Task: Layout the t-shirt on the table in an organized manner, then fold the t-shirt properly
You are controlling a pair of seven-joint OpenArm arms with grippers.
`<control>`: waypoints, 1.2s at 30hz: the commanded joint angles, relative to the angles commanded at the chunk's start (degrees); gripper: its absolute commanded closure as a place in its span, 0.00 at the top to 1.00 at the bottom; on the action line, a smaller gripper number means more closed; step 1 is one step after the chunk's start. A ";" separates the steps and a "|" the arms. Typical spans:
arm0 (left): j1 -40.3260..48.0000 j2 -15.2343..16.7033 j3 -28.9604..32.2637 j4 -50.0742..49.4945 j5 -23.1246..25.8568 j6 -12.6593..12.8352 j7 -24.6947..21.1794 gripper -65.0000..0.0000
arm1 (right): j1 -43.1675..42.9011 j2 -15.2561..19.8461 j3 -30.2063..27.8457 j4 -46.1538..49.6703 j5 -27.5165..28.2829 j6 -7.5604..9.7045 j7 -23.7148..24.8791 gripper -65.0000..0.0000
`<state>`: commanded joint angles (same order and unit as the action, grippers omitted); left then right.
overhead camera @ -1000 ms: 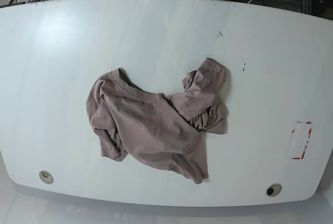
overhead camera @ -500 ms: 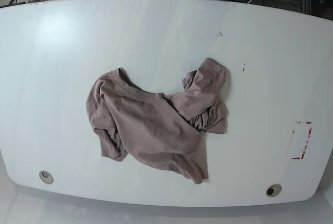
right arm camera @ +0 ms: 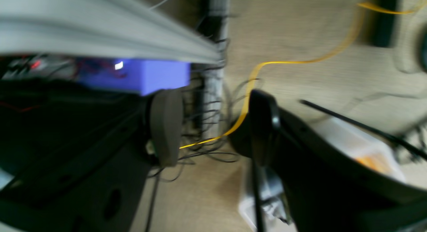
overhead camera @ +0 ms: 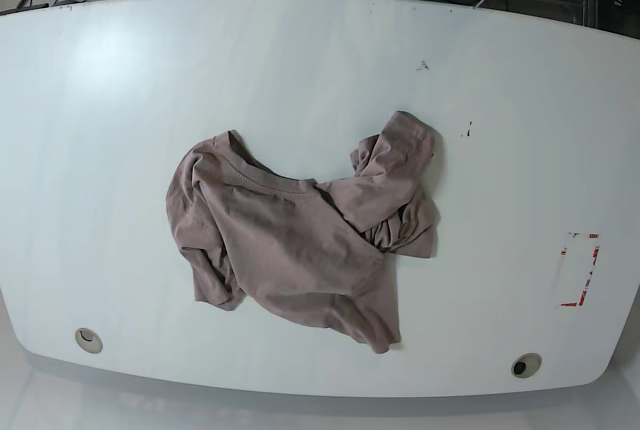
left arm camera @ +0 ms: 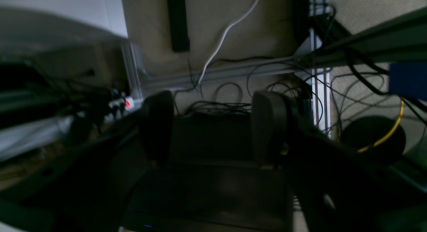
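Both grippers are hanging off the table (overhead camera: 120, 100) over cabled floor, the left gripper (left arm camera: 213, 128) and right gripper (right arm camera: 213, 125) each gaping with nothing between the fingers; the t-shirt (overhead camera: 300, 235) is lying crumpled near the table's middle.

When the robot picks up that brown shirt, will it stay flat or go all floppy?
Probably floppy: the t-shirt already lies crumpled in soft folds on the table. It likely droops from wherever it is pinched. On the glossy top it may slide easily.
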<state>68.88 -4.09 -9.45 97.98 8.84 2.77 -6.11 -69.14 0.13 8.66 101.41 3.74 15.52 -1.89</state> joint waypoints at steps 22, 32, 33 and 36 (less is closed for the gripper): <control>1.41 -9.58 -1.58 13.98 -11.78 0.00 0.00 0.53 | -3.78 -0.18 1.49 15.38 0.00 -0.35 -0.35 0.47; -8.18 -8.26 -1.76 14.15 -11.87 0.18 0.00 0.53 | 2.37 -0.18 1.41 15.30 0.00 0.09 1.58 0.47; -8.79 -7.74 -1.85 14.15 -11.87 0.18 0.00 0.53 | 3.25 -0.18 1.41 15.30 0.00 0.09 1.58 0.47; -11.52 -5.63 -1.93 14.15 -11.87 0.18 -0.18 0.53 | 6.59 0.09 1.49 15.30 -0.09 0.18 1.58 0.47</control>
<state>57.36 -9.71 -11.38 112.13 -3.03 2.95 -6.29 -62.55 0.22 10.15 116.70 3.65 15.69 -0.31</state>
